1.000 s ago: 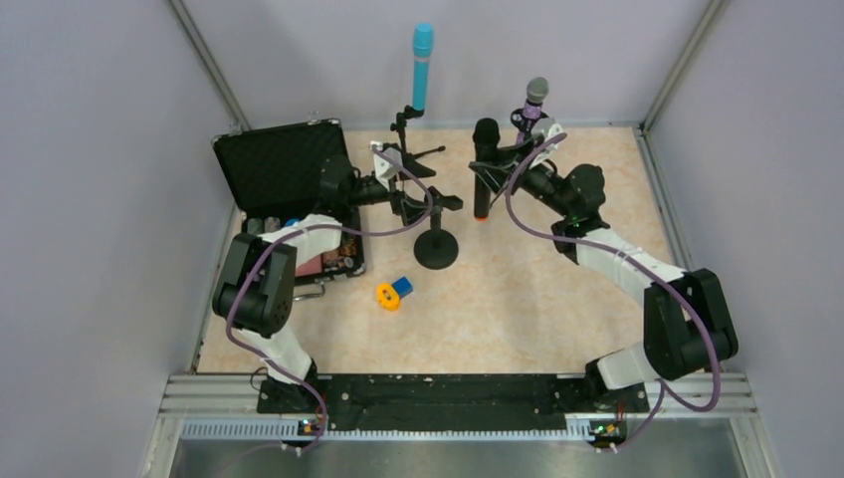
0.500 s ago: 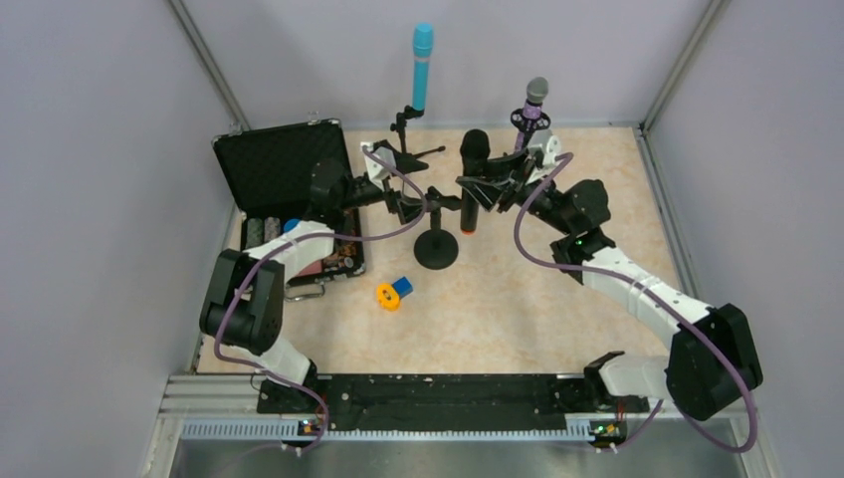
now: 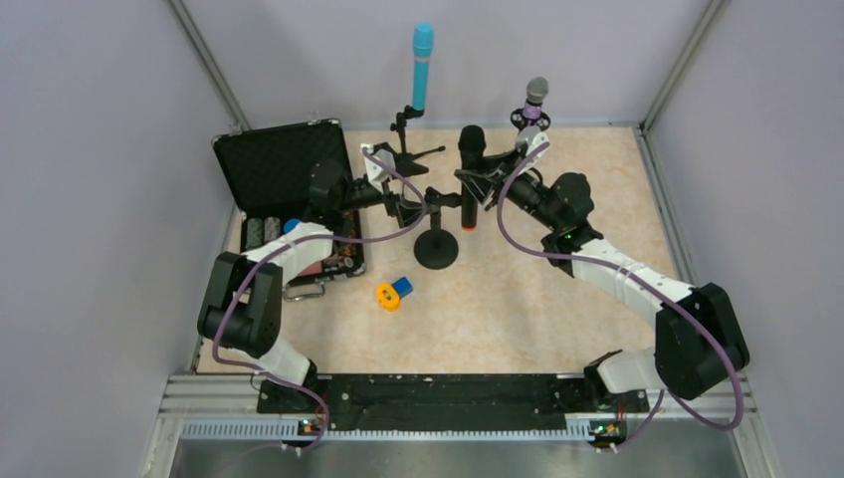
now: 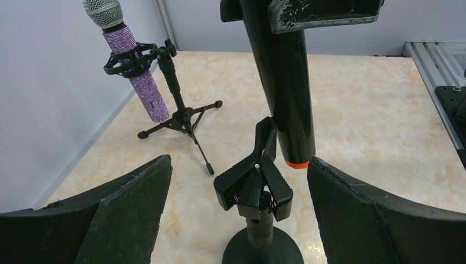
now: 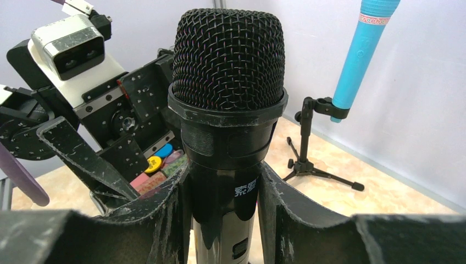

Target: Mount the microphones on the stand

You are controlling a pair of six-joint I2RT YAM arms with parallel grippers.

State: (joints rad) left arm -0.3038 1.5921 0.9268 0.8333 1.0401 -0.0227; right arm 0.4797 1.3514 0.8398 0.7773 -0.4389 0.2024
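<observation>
A: Three microphones. Where is each?
B: Upper left, the open black case holds small coloured items in its lower half. The light-blue mic and the purple mic sit in tripod stands at the top. At centre the right gripper clenches the black mic upright, its orange end beside the round-base stand's clip.
A: And the left gripper?
B: Spread wide, flanking that clip.

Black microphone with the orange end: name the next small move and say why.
Probably close the left gripper on the black spring clip to spread its jaws. The black microphone with the orange end, upright in the right gripper, hangs with that end beside the clip, not in it, and the open left gripper flanks the clip.
</observation>
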